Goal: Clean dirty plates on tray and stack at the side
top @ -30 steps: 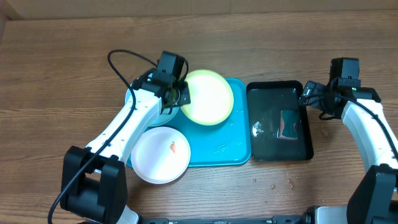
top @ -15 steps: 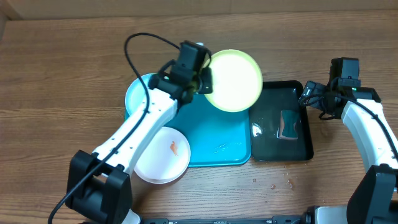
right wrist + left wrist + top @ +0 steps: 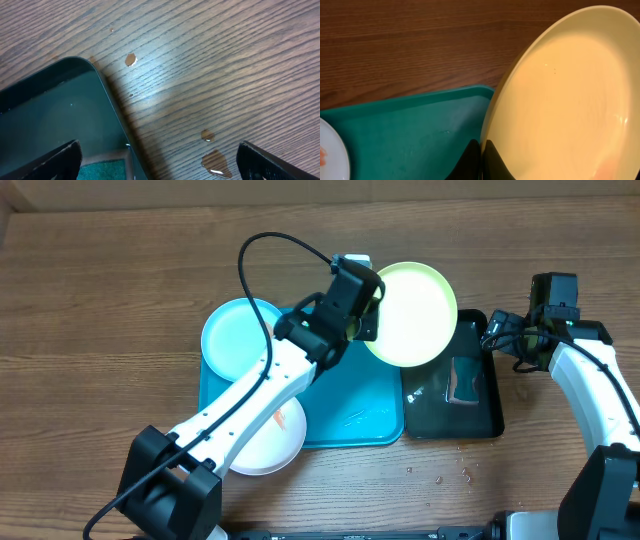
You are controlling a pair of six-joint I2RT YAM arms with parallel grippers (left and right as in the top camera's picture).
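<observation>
1. Hidden: the left arm crosses the white plate and covers much of it. That plate sits at the near left corner of the tray and overhangs the rim. The left wrist view catches only a sliver of it, with an orange smear.
2. The yellow plate is cut off at the right and bottom edges of the left wrist view. Its underside is not seen.
3. The sponge lies in the black tray, just right of the tray. The right wrist view shows only the sponge's top edge.
4. Left arm: stretched diagonally from the tray's near left side to its far right corner. The left gripper has its fingers pressed onto the yellow plate's rim, pinching it. The plate is tilted over that corner and overlaps the black tray.
5. The blue plate lies flat in the tray's far left corner.
6. Right arm: beyond the black tray, well right of the tray. The right gripper is spread wide and holds nothing, above the black tray's corner and the table, which has drops on it.
</observation>
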